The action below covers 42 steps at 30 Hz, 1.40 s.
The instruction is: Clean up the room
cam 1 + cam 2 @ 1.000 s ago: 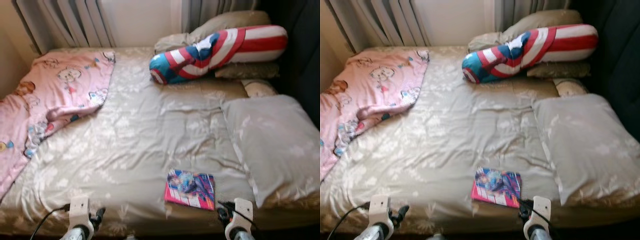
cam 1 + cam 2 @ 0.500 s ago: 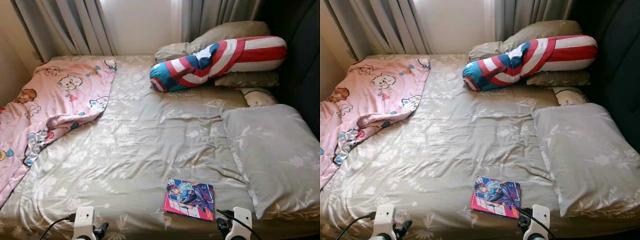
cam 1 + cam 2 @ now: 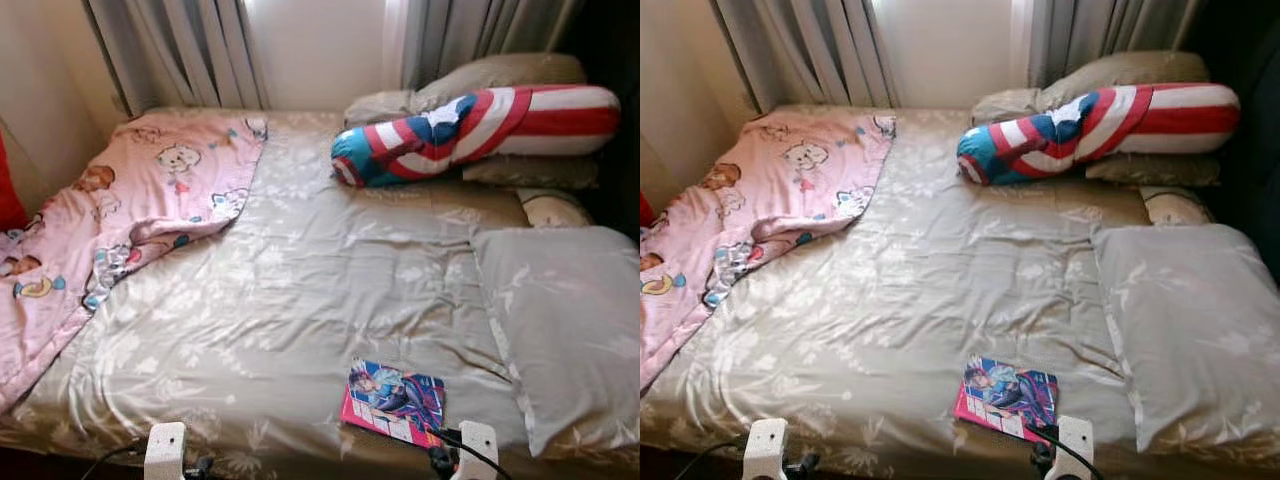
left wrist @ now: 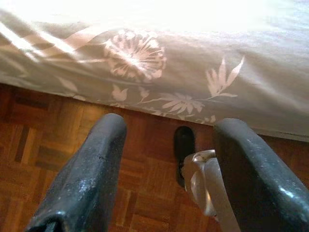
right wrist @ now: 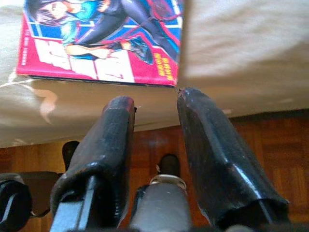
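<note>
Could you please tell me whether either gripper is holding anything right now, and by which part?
Nothing is held. The right gripper hangs open above the bed's edge, just short of the comic book. The left gripper is open over the wooden floor.

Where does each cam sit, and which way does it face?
Left eye and right eye views: on the head, looking forward and down at the bed; both wrists at the bottom edge.
Left wrist view: along the open left gripper at the bed edge and wood floor.
Right wrist view: along the open right gripper at the comic book.
Shared: comic book, eye views and right wrist view.
</note>
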### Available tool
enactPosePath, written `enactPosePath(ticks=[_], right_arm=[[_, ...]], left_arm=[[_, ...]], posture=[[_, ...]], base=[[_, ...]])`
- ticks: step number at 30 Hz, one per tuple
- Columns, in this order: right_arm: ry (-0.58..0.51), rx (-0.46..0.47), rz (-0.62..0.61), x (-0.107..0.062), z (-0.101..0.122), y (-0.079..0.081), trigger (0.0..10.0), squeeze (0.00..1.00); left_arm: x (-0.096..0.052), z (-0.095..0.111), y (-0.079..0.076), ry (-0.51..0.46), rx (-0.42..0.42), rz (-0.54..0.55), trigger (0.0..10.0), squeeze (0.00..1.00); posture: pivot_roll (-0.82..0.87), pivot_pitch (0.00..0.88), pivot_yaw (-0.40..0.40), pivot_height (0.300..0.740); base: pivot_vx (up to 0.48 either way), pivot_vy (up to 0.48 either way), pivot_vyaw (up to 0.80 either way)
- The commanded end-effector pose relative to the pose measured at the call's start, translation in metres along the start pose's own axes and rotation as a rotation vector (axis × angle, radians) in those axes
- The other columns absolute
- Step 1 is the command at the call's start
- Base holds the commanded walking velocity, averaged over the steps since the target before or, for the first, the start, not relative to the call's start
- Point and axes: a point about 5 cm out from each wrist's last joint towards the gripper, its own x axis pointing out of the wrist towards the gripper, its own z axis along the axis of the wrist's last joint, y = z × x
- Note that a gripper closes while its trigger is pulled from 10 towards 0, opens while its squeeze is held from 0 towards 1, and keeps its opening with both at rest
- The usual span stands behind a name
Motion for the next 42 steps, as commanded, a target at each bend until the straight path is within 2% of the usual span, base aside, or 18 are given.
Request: enactPosePath(ticks=[1,6,10,24,31,34,42], right_arm=[[0.013,-0.038,0.004,-0.0009,-0.0032,-0.0003,10.0,0.00],[0.008,-0.055,0.002,-0.0009,-0.0029,0.0000,10.0,0.00],[0.015,-0.022,0.008,-0.0011,-0.0050,0.0021,10.0,0.00],[0.033,-0.067,0.016,-0.0017,-0.0092,0.0052,10.0,0.00],[0.023,-0.076,0.024,-0.0008,-0.0065,0.0071,10.0,0.00],[0.018,-0.052,0.019,-0.0002,-0.0050,0.0076,10.0,0.00],[0.026,-0.075,0.024,0.0001,-0.0049,0.0080,10.0,0.00]], left_arm=[[-0.0006,-0.0024,0.0005,0.013,0.009,-0.001,10.0,0.00],[-0.0007,-0.0025,0.0016,0.014,0.007,-0.001,10.0,0.00],[-0.0011,-0.0027,0.0034,0.016,0.008,0.002,10.0,0.00],[-0.0017,-0.0025,0.0071,0.018,0.018,0.008,10.0,0.00],[-0.0016,-0.0023,0.0071,0.017,0.019,0.006,10.0,0.00],[-0.0017,-0.0027,0.0070,0.018,0.018,0.006,10.0,0.00],[-0.0020,-0.0036,0.0069,0.019,0.014,0.009,10.0,0.00]], posture=[[-0.01,0.074,0.015,0.740],[0.00,0.075,0.017,0.740],[0.00,0.077,0.022,0.740],[0.00,0.078,0.033,0.740],[0.01,0.075,0.033,0.740],[0.01,0.075,0.032,0.740],[0.01,0.077,0.029,0.740]], base=[[0.000,0.000,0.00],[0.000,0.248,0.79],[0.000,0.250,0.00],[0.000,0.252,0.00],[0.000,0.258,0.74],[0.000,0.259,0.00],[0.000,0.256,0.00]])
